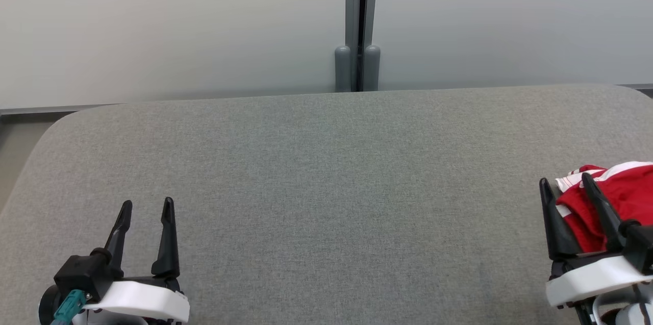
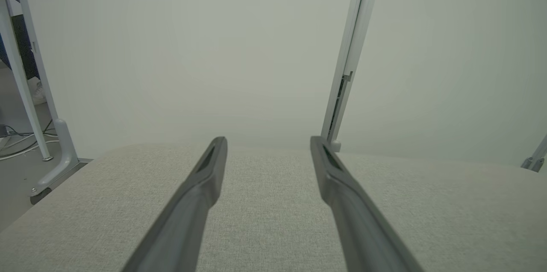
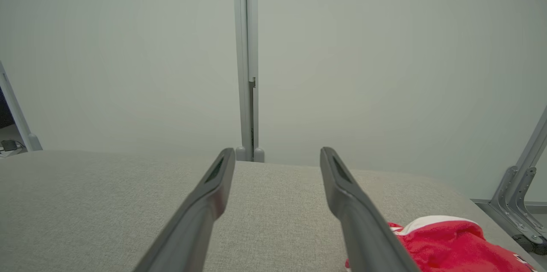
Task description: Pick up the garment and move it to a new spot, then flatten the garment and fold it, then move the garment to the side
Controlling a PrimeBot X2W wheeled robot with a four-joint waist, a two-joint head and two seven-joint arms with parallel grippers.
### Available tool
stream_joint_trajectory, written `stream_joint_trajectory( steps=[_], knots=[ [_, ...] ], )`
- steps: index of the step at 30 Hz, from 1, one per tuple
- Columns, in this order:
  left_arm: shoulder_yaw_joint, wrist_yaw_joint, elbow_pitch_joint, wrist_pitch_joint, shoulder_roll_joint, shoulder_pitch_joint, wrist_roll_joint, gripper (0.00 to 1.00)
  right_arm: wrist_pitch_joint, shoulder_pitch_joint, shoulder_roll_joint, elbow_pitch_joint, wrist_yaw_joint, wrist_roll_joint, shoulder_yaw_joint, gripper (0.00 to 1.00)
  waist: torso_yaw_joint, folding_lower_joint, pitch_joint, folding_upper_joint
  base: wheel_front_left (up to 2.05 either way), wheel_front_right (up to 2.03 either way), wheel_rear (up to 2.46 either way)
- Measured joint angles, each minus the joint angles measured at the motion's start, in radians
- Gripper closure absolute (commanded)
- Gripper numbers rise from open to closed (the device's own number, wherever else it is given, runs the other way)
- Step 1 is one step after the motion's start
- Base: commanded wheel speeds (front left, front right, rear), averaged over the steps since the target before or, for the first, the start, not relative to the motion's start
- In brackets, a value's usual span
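red garment point(image 1: 625, 193) bunched at table's point(image 1: 326, 187) right edge, just beside right hand point(image 1: 564, 178).

Head looks down; wrists low, forward — all share table point(image 1: 326, 187).

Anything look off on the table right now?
Only the red-and-white garment: it lies crumpled, not flat, near the right edge of the table, beside the open right gripper. Nothing looks spilled or damaged; the left gripper is open too.
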Motion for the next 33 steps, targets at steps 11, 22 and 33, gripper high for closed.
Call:
stream_joint_trajectory(
  steps=[11, 22, 33],
  knots=[
    [0.01, -0.033, 0.025, 0.0, -0.038, 0.0, 0.054, 0.0, -0.043, -0.003, 0.013, 0.082, 0.0, 0.024, 0.057, 0.0, 0.008, 0.0, -0.011, 0.0, 0.0, 0.0, 0.0],
    [0.032, -0.051, 0.026, 0.0, -0.054, -0.002, 0.076, 0.0, -0.045, -0.019, 0.011, 0.078, 0.0, 0.024, 0.059, 0.0, 0.003, 0.0, -0.017, 0.0, 0.0, 0.0, 0.0],
    [0.05, -0.064, 0.038, -0.001, -0.069, -0.003, 0.094, 0.0, -0.045, -0.019, 0.021, 0.085, 0.0, 0.042, 0.069, 0.0, 0.001, 0.0, -0.02, 0.0, 0.0, 0.0, 0.0]
  ],
)
